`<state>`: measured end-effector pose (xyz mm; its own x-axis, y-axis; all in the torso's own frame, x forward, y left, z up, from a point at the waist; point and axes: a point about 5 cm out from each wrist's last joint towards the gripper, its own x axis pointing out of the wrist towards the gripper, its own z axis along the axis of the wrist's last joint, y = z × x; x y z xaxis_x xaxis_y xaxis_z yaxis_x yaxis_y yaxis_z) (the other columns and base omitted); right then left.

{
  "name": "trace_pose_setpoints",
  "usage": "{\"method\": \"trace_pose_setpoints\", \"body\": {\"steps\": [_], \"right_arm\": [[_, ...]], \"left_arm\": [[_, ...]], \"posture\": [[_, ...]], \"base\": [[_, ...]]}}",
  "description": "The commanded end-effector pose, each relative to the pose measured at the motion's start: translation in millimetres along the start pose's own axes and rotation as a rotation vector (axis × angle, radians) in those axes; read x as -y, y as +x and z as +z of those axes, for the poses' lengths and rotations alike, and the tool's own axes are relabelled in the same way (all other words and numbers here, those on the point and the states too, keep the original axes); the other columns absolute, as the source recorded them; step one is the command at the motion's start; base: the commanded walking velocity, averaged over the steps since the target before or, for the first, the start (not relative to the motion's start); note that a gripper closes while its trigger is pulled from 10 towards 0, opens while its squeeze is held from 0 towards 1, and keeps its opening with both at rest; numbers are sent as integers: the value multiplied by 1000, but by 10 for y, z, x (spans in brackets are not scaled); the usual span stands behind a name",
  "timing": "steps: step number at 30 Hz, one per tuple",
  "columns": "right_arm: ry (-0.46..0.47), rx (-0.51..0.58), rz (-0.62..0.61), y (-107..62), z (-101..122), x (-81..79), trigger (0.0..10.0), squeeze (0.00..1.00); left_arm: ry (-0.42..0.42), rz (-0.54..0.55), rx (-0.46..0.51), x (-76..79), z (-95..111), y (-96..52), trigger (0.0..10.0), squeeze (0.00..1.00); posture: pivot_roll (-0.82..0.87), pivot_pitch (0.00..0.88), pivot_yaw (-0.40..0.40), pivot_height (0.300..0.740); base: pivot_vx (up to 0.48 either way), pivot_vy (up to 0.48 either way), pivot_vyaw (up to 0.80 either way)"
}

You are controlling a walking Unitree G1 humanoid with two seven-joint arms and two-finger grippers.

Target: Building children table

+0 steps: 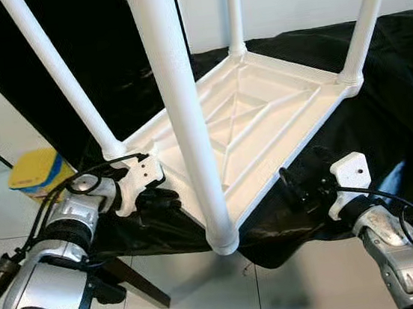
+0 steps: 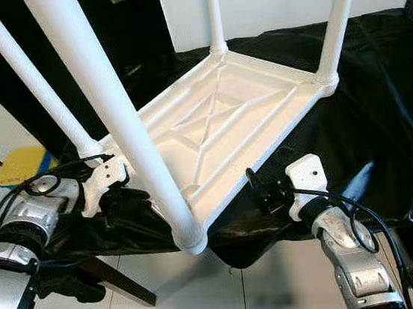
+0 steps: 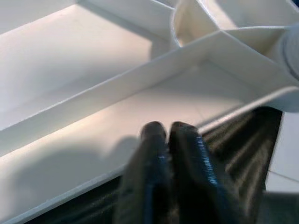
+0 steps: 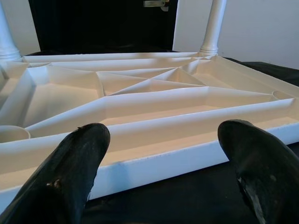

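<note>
Nearest, the white plastic upturned children's table [image 1: 263, 121] carried 4 legs; left hand [image 3: 170, 133] together, right hand [image 4: 163, 144] apart. Next: likely righting it.

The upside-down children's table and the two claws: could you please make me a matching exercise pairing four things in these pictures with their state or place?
Things:
1. left claw
2. right claw
3. table top
4. yellow box

States or places:
A. lying upside down on the black cloth, its legs pointing up
B. fingers spread open, facing the table's near rim
C. on the floor, to the robot's left of the table
D. fingers closed together at the table's rim

Pairs: 1-D, 2-B, 3-A, 4-C
</note>
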<state>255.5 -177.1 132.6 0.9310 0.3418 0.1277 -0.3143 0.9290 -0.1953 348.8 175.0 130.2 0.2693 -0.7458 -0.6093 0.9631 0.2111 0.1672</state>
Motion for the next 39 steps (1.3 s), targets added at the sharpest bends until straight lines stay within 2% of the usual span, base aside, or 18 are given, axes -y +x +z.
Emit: {"method": "trace_pose_setpoints", "body": {"steps": [1,5,6,9,10,11,12,18,25,27,29,31,32,36,39], "right_arm": [[9,-8,5,-16,-14,-49,10000,0],[13,-7,4,-22,-14,-54,10000,0],[15,-6,5,-26,-14,-56,10000,0],[25,-1,4,-32,-9,-60,10000,0],[34,3,1,-32,-4,-63,10000,0],[44,6,-2,-32,-1,-67,10000,0],[49,7,-3,-32,1,-75,10000,0],[54,5,10,-32,-6,-128,10000,0],[54,3,12,-33,-6,-118,10000,0],[53,3,11,-32,-7,-113,10000,0],[52,2,10,-29,-7,-106,10000,0],[52,2,10,-29,-7,-106,10000,0],[52,2,11,-23,-7,-105,10000,0],[52,4,10,-4,-1,-101,10000,0],[52,7,5,10,6,-96,10000,0]], "left_arm": [[-55,-6,-29,85,-145,68,0,0],[-41,-4,5,43,-91,8,0,0],[-35,1,43,4,-35,-47,10000,0],[-24,35,109,-97,77,-183,10000,0],[-24,52,118,-128,98,-222,10000,192],[-24,70,126,-154,114,-255,10000,847],[-26,83,131,-174,125,-281,10000,1000],[-4,75,129,-180,113,-368,10000,1000],[22,32,73,-133,20,-425,10000,1000],[26,39,58,-136,5,-438,10000,1000],[53,60,3,-142,-41,-456,10000,1000],[53,60,3,-142,-41,-456,10000,1000],[70,69,-51,-133,-94,-443,10000,0],[112,65,-143,-84,-192,-352,10000,0],[119,58,-161,-51,-216,-255,10000,0]], "posture": [[-161,42,114,740],[-159,42,114,740],[-158,43,113,740],[-155,45,112,740],[-152,47,110,740],[-152,47,110,740],[-150,48,108,740],[-148,52,105,740],[-145,56,101,740],[-144,57,99,740],[-143,58,96,740],[-143,58,96,740],[-141,62,93,740],[-142,63,91,740],[-145,64,91,740]], "base": [[0,0,0],[0,0,0],[0,0,0],[0,0,0],[0,0,0],[0,0,0],[0,0,0],[0,0,0],[0,0,0],[0,0,0],[0,0,0],[0,0,0],[0,0,0],[0,0,0],[0,0,0]]}}
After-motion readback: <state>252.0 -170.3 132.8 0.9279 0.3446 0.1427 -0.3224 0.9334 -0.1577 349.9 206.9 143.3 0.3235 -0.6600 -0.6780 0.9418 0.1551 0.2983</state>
